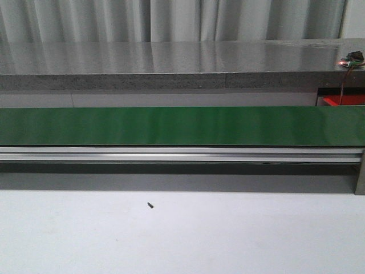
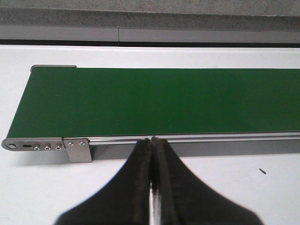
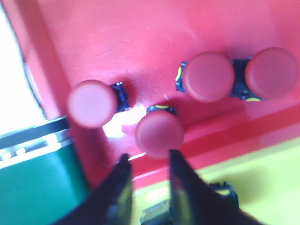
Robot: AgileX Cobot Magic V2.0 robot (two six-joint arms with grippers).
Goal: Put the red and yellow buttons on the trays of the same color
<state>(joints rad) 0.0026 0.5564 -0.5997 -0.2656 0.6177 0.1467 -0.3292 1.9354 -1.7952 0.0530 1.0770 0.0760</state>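
In the right wrist view, several red buttons lie in the red tray. The nearest one sits just past my right gripper, another lies to one side, and two more lie together farther off. The right gripper is open, with nothing between its jaws. Beside the red tray is the yellow tray, where dark button bases show partly behind the fingers. No yellow cap is clearly seen. My left gripper is shut and empty above the white table, at the green belt's near rail.
The green conveyor belt runs across the front view, with a grey shelf behind it. A corner of the red tray shows at the belt's right end. A small black screw lies on the white table. Neither arm shows in the front view.
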